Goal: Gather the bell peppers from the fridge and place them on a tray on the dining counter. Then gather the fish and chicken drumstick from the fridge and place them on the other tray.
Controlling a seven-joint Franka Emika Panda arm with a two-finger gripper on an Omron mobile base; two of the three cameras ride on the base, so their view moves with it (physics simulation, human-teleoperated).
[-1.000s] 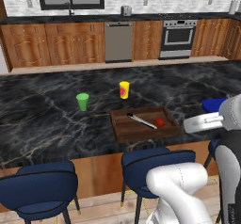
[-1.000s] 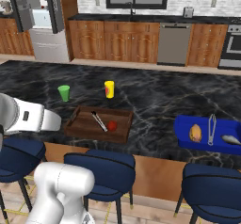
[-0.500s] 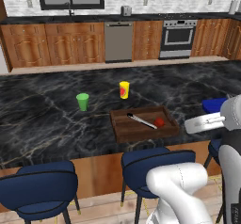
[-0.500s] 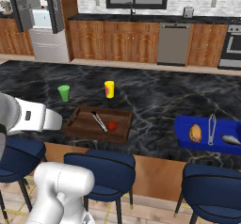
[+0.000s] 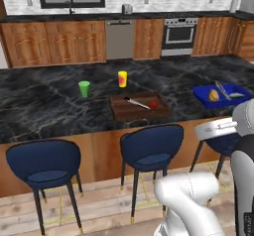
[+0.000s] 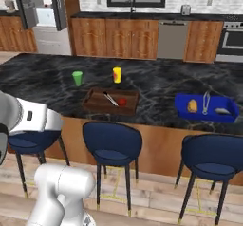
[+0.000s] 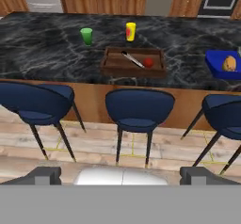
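A brown wooden tray (image 5: 119, 113) (image 6: 92, 104) (image 7: 110, 64) sits on the dark marble dining counter (image 5: 44, 106). In it lie a small red bell pepper (image 5: 153, 103) (image 6: 122, 101) (image 7: 148, 62) and a knife (image 5: 136, 102). Further right, a blue tray (image 5: 201, 95) (image 6: 182, 107) (image 7: 214, 64) holds a chicken drumstick (image 5: 214, 95) (image 6: 192, 106) (image 7: 229, 63) and a grey fish (image 6: 222, 110). The fridge (image 6: 45, 11) stands at the back left with its doors open. My gripper (image 7: 121, 173) is open and empty, low in front of the stools and well short of the counter.
A green cup (image 5: 84, 88) and a yellow cup (image 5: 122, 79) stand behind the wooden tray. Three blue stools (image 5: 151, 148) (image 6: 111, 144) line the counter's near side. Cabinets, a dishwasher and an oven (image 5: 178, 34) run along the back wall.
The whole picture has shifted: the base has backed away from the counter, so the stools show in full and the blue tray is in the left base view. The gripper stays open.
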